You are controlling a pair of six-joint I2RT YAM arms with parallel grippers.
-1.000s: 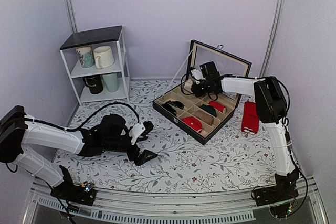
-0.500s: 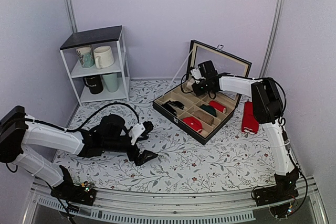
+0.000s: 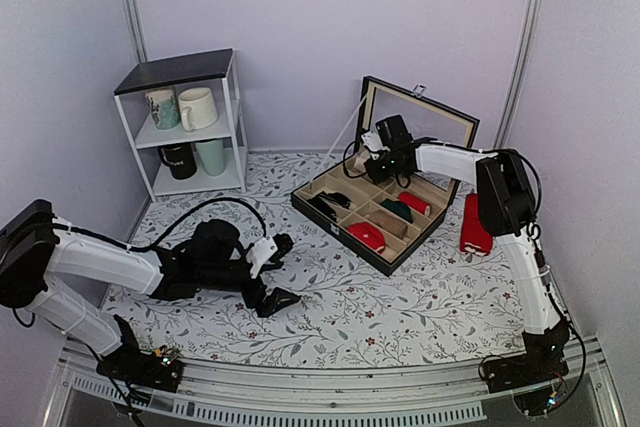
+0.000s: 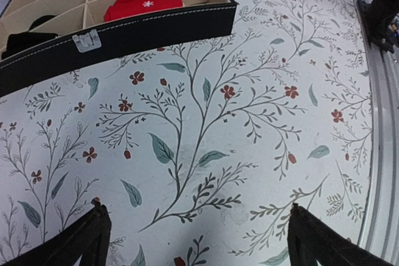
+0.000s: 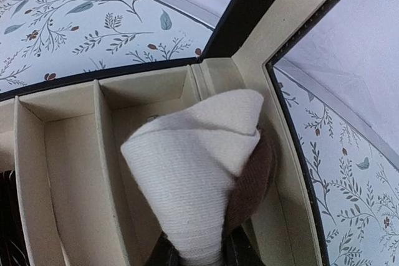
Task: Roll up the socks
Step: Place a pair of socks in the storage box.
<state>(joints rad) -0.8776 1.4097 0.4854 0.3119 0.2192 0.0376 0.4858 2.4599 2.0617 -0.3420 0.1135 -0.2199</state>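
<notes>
Socks: rolled into a bundle, cream outside, brown showing at one side, pinched at the base by the right gripper, jaws drawn in on the fabric. The roll's long axis runs straight out from the fingers toward the back corner compartment of the box, by the lid hinge. Whether it touches the floor there, cannot tell. Left gripper spread wide, empty, low over the table near its left front edge, well apart. Likely the right arm's job alone.
</notes>
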